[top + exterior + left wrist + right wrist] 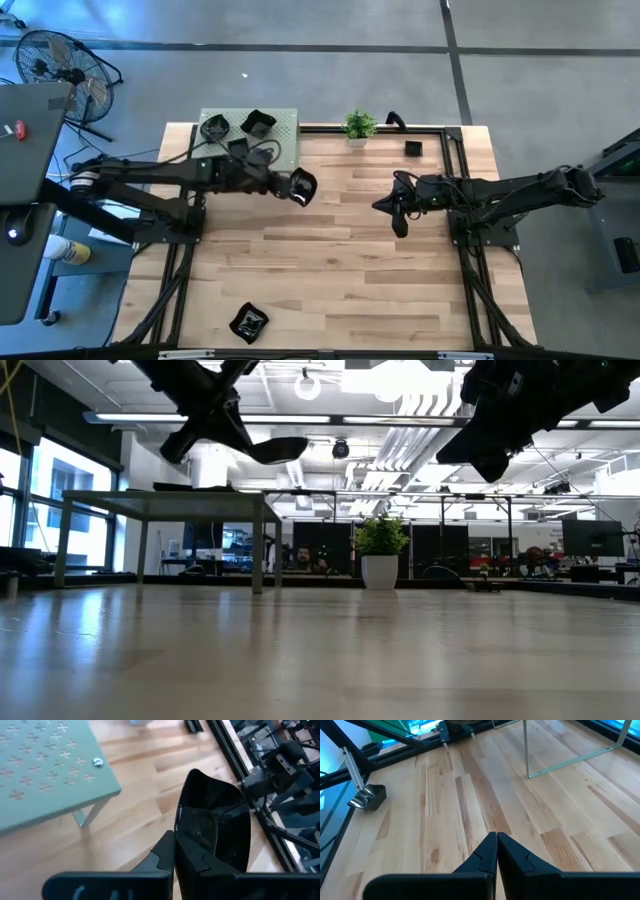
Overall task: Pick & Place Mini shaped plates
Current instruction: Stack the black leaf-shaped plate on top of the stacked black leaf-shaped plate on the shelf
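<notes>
1. High view: the left gripper (290,185) is out over the light wooden slatted table (330,270), just off the corner of the small pale green perforated side table (287,122), with its fingers clamped on a glossy black mini plate with an upturned rim (303,187).
2. Also in the high view, two more glossy black mini plates sit on the green side table: one at its far left (214,127) and one near its middle (258,123).
3. A crumpled-looking glossy black dish (248,322) lies alone on the wood near the front edge, well apart from both arms.
4. The right gripper (398,212) hangs over the middle-right of the wooden table; a small green potted plant in a white pot (359,126) stands at the far edge.
5. Low view: the held plate (274,449) is well above the tabletop, roughly level, gripped from the left side of the picture by the left gripper (232,435); the potted plant (380,550) stands in the background.
6. Left wrist view: the two dark fingers (162,854) close on the plate's rim, and the plate (215,827) stands out beyond them over the wood, beside the green side table (45,775).
7. Right wrist view: the right gripper's (497,840) fingertips meet with nothing between them, above bare wooden slats.
</notes>
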